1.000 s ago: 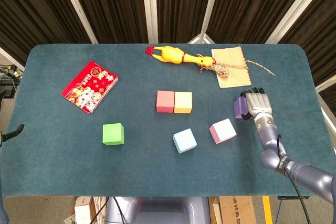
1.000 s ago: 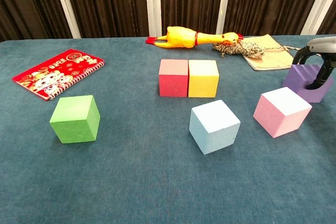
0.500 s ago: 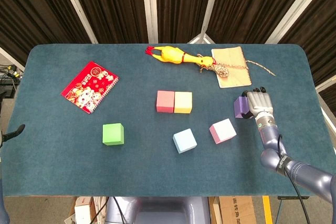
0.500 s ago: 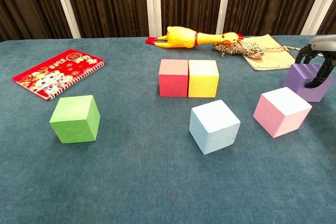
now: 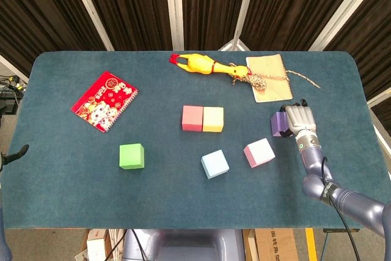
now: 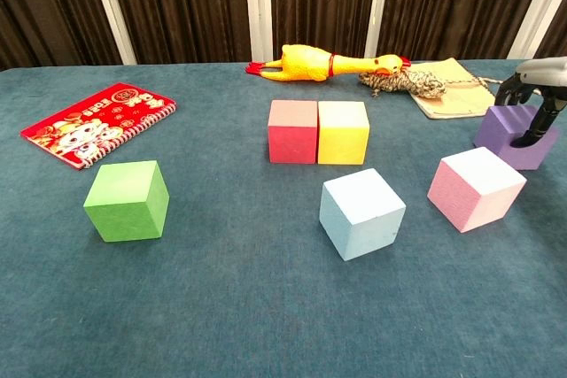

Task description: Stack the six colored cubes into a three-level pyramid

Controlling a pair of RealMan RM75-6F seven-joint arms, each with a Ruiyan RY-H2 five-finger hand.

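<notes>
- Head view: the right hand (image 5: pixel 300 120) lies over the purple cube (image 5: pixel 278 124) near the table's (image 5: pixel 73 169) right edge, fingers curled on it; red cube (image 5: pixel 192 118) touches yellow cube (image 5: pixel 213 119).
- Chest view: its fingers (image 6: pixel 539 123) wrap the purple cube (image 6: pixel 514 135), behind the pink cube (image 6: pixel 476 188); the blue cube (image 6: pixel 362 212) and green cube (image 6: pixel 128 200) sit apart.

teal-clothed table (image 5: pixel 73 151) bearing red cube (image 5: pixel 192 118) touching yellow cube (image 5: pixel 213 119), green cube (image 5: pixel 132 156), blue cube (image 5: pixel 215 164), pink cube (image 5: pixel 259 152), purple cube (image 5: pixel 279 124), rubber chicken (image 5: pixel 209 65), red notebook (image 5: pixel 104 100), tan notebook (image 5: pixel 269 77)
</notes>
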